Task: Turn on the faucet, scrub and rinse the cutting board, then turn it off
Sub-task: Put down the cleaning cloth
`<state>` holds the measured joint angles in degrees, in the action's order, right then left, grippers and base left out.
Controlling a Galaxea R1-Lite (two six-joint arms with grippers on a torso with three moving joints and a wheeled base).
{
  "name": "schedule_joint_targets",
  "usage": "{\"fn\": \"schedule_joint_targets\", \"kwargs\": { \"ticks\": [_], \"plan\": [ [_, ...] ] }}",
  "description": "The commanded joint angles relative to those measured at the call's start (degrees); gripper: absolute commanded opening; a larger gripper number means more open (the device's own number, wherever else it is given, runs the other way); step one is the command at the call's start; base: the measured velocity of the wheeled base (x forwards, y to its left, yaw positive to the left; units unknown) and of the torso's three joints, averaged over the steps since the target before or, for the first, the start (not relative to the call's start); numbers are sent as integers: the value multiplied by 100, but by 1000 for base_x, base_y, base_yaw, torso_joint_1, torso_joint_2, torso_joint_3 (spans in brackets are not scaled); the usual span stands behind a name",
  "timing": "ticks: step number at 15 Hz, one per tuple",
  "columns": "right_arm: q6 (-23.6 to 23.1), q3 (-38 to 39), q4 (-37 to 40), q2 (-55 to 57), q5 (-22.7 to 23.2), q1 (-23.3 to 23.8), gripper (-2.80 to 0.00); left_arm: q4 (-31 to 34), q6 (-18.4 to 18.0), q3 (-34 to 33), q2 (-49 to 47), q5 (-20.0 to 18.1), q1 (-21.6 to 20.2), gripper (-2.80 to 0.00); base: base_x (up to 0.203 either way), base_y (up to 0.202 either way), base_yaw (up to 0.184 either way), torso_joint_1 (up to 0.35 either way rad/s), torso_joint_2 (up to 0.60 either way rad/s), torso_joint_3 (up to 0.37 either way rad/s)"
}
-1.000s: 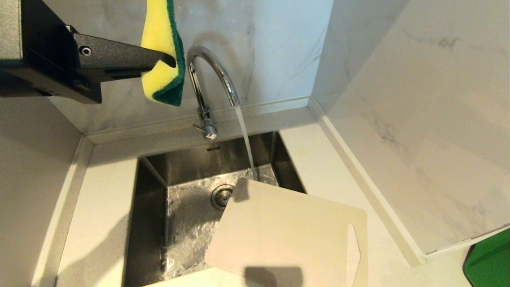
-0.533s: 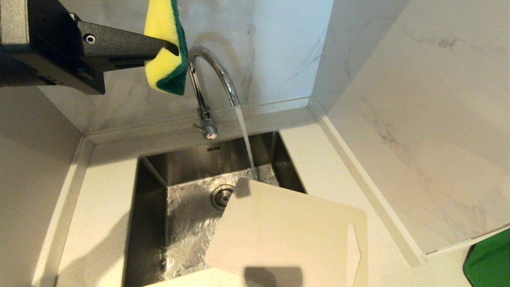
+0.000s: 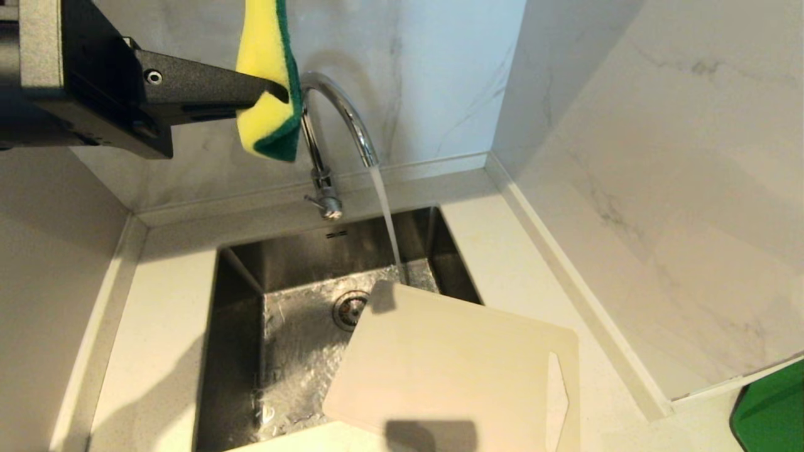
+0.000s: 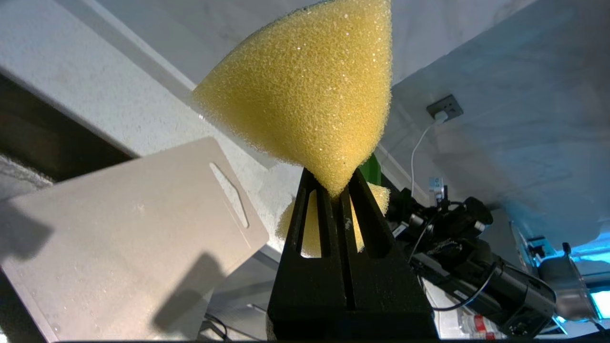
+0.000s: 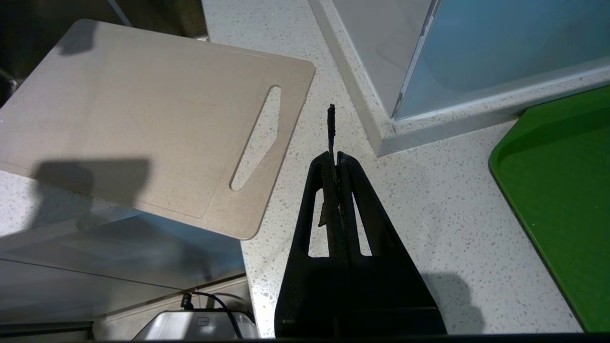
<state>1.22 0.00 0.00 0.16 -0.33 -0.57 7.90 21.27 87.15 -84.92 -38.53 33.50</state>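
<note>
The chrome faucet (image 3: 339,116) stands behind the sink with water (image 3: 386,220) running from its spout. The cream cutting board (image 3: 458,370) lies tilted over the sink's front right corner, its far corner just in front of the stream and its slot handle over the counter. High at the upper left, my left gripper (image 3: 279,94) is shut on a yellow-green sponge (image 3: 264,69), right beside the faucet's arch. The left wrist view shows the gripper (image 4: 337,183) pinching the sponge (image 4: 310,95), with the board (image 4: 119,228) off to the left. My right gripper (image 5: 337,159) is shut and empty over the counter beside the board (image 5: 143,119).
The steel sink (image 3: 239,326) is wet, with its drain (image 3: 348,309) showing. Marble walls close in behind and on the right. A green tray (image 3: 769,414) lies on the counter at the far right; the right wrist view shows the tray (image 5: 562,190) too.
My left gripper has carried the sponge a little to the right, closer to the faucet's arch. The water keeps running and the board has not moved.
</note>
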Motion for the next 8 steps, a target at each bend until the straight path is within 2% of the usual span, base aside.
{"fn": "schedule_joint_targets", "kwargs": {
  "ticks": [1, 3, 5, 7, 8],
  "plan": [
    [1, 9, 0, -25, -2, -4, -280, -15, -4, -173, -127, 107, 7, -280, 0, 0, 0, 0, 0, 0],
    [1, 9, -2, -25, -2, -4, -280, -32, -73, -157, -494, 578, 4, -280, 0, 0, 0, 0, 0, 0],
    [1, 9, 0, -25, -2, -4, -280, -155, -304, -201, -964, 1324, -3, -280, 0, 0, 0, 0, 0, 0],
    [1, 9, 0, -25, -2, -4, -280, -196, -459, -183, -1303, 1672, -134, -280, 0, 0, 0, 0, 0, 0],
    [1, 9, 0, -25, -2, -4, -280, 28, -481, -160, -1337, 1768, -197, -280, 0, 0, 0, 0, 0, 0]
  ]
}}
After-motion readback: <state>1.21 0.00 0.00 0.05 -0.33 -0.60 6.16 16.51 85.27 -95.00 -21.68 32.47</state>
